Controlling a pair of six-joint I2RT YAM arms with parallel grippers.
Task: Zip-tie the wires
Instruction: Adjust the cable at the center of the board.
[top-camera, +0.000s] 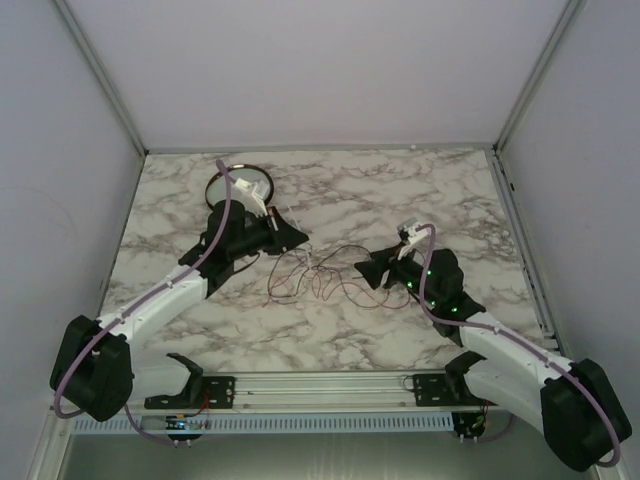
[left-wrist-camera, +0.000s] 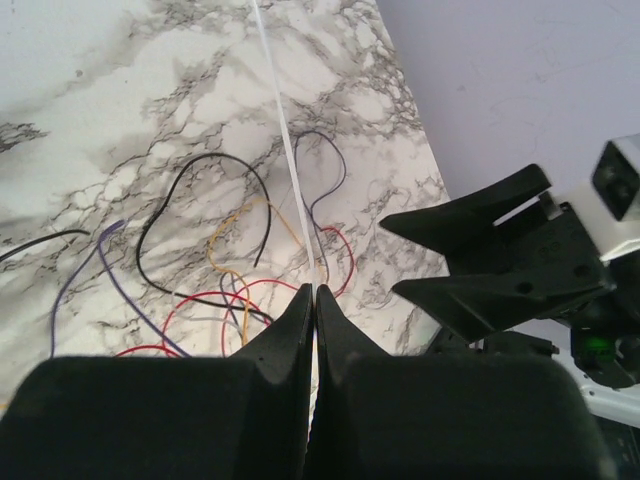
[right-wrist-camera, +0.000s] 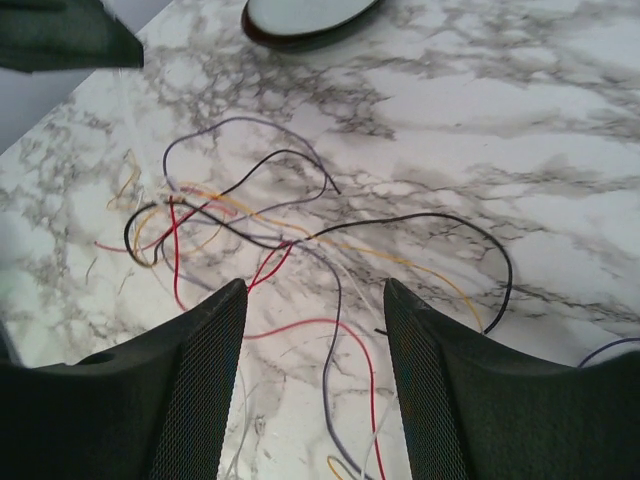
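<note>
Inwards, left arm, right arm, flanking wires

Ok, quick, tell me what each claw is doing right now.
Left claw: closed on the white zip tie.
Right claw: open, holding nothing, over the wires.

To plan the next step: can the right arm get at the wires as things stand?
Probably yes. The right end effector, open, hovers over the wires, nothing between; the left end effector, shut on a white strip, stands aside.
</note>
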